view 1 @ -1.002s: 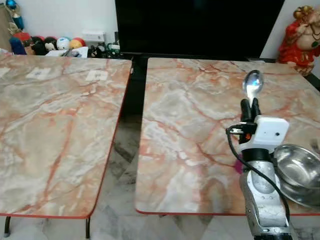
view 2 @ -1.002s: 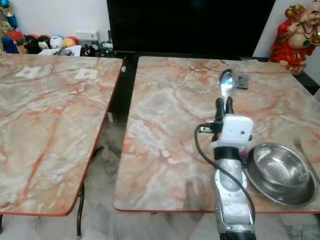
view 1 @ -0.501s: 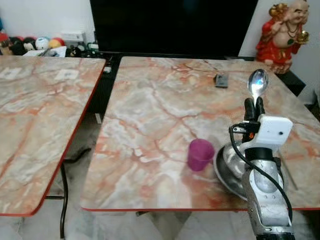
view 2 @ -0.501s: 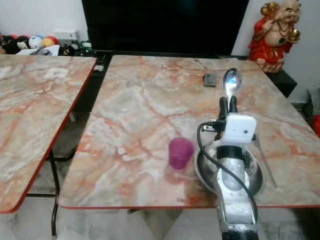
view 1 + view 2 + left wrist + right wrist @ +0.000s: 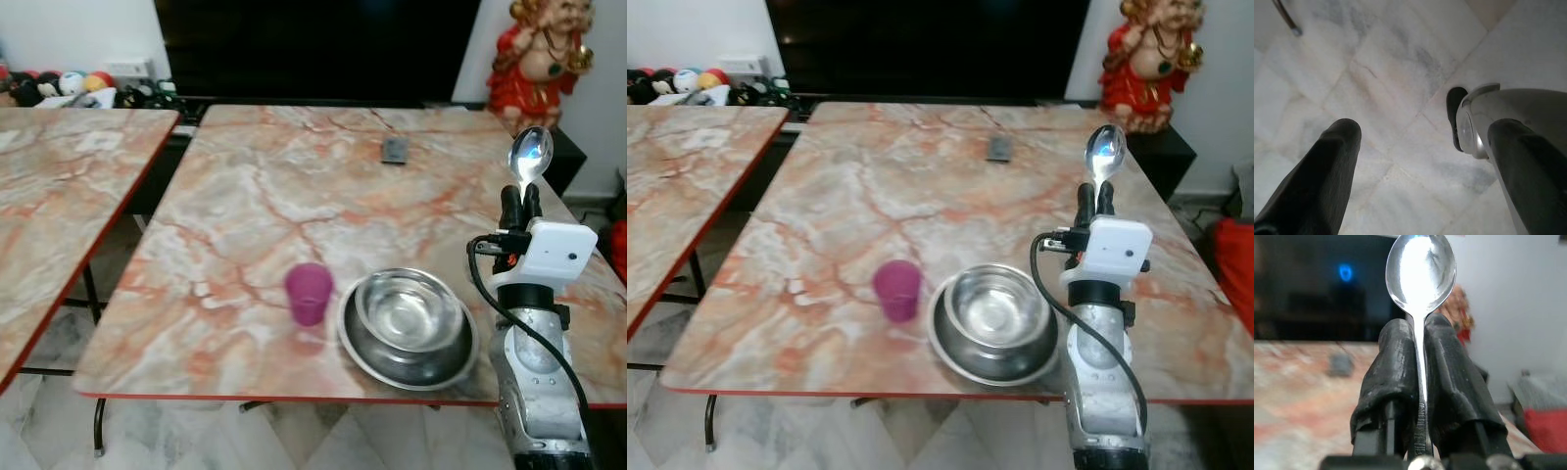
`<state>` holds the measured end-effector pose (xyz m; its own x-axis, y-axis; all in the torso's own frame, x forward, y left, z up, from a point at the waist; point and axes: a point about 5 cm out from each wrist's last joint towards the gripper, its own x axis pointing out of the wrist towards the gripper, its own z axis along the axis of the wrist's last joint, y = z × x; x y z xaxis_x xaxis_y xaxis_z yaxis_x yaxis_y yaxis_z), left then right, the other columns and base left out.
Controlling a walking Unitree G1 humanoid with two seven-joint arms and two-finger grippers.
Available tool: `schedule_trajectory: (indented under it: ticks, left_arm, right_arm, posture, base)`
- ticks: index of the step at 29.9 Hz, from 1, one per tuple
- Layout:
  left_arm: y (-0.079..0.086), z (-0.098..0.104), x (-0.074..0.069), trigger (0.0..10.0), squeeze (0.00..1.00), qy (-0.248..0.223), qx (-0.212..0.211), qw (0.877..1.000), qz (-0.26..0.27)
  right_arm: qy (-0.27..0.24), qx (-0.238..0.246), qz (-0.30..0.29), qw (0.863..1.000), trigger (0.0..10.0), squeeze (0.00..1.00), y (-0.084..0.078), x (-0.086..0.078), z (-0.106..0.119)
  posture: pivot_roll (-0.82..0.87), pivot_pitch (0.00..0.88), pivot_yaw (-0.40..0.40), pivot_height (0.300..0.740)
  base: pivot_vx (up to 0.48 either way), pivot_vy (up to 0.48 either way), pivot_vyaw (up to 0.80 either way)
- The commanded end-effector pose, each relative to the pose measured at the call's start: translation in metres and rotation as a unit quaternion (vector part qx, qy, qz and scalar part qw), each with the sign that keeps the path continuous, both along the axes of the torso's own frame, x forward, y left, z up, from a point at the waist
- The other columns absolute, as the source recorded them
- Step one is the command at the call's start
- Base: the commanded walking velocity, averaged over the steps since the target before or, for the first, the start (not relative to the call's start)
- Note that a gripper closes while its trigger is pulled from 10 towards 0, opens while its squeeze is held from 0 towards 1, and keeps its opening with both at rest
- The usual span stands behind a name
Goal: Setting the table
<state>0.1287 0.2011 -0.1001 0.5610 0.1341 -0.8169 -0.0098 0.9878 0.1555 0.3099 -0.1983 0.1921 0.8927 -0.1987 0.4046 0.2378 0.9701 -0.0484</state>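
I am looking past the marble table [image 5: 245, 196] at a red-robed figurine [image 5: 529, 49] standing at two o'clock, a dark screen [image 5: 313, 44] looming at twelve, and toys [image 5: 59, 86] lining up at ten. A small dark object [image 5: 394, 149] is lying at one o'clock on the tabletop. A second table [image 5: 49, 186] is sitting at nine.

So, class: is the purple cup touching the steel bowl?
Apart. The right eye view shows a strip of bare table between the purple cup and the steel bowl.

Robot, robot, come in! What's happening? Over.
Right gripper jaws shut on spoon, held upright. Left gripper open, over floor. Bowl and purple cup on table.
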Motion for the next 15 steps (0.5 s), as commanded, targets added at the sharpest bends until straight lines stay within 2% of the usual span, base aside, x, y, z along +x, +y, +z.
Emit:
schedule_trajectory:
  ticks: [1,3,5,10,13,15]
  left_arm:
    - [-0.028,-0.008,-0.012,10.0,0.0,0.03,-0.043,0.998,-0.03]
    - [-0.018,-0.006,-0.01,10.0,0.0,0.029,-0.039,0.999,-0.024]
    - [-0.015,-0.006,-0.008,10.0,0.0,0.027,-0.037,0.999,-0.022]
    - [-0.013,-0.006,-0.008,10.0,0.0,0.029,-0.037,0.999,-0.021]
    - [-0.013,-0.006,-0.008,10.0,0.0,0.031,-0.036,0.999,-0.02]
    - [-0.013,-0.006,-0.008,10.0,0.0,0.032,-0.037,0.999,-0.021]
  right_arm:
    - [0.051,0.011,-0.015,0.999,10.0,0.0,-0.008,0.004,-0.016]
    - [0.077,0.029,-0.009,0.997,10.0,0.0,-0.009,0.006,-0.027]
    - [0.102,0.026,-0.014,0.994,10.0,0.0,-0.011,0.009,-0.035]
    - [0.141,0.039,-0.009,0.989,10.0,0.0,-0.01,0.017,-0.046]
    - [0.185,0.047,0.013,0.981,10.0,0.0,-0.007,0.025,-0.056]
    - [0.21,0.033,0.022,0.977,10.0,0.0,-0.005,0.029,-0.063]
  posture:
    - [-0.03,0.093,-0.022,0.74]
    - [-0.03,0.091,-0.023,0.74]
    - [-0.02,0.091,-0.022,0.74]
    - [-0.02,0.09,-0.021,0.74]
    - [-0.02,0.09,-0.018,0.74]
    - [-0.01,0.088,-0.018,0.74]
  base:
    - [0.0,0.0,0.0]
    - [0.0,0.0,0.0]
    - [0.0,0.0,0.0]
    - [0.0,0.0,0.0]
    - [0.0,0.0,0.0]
    - [0.0,0.0,0.0]
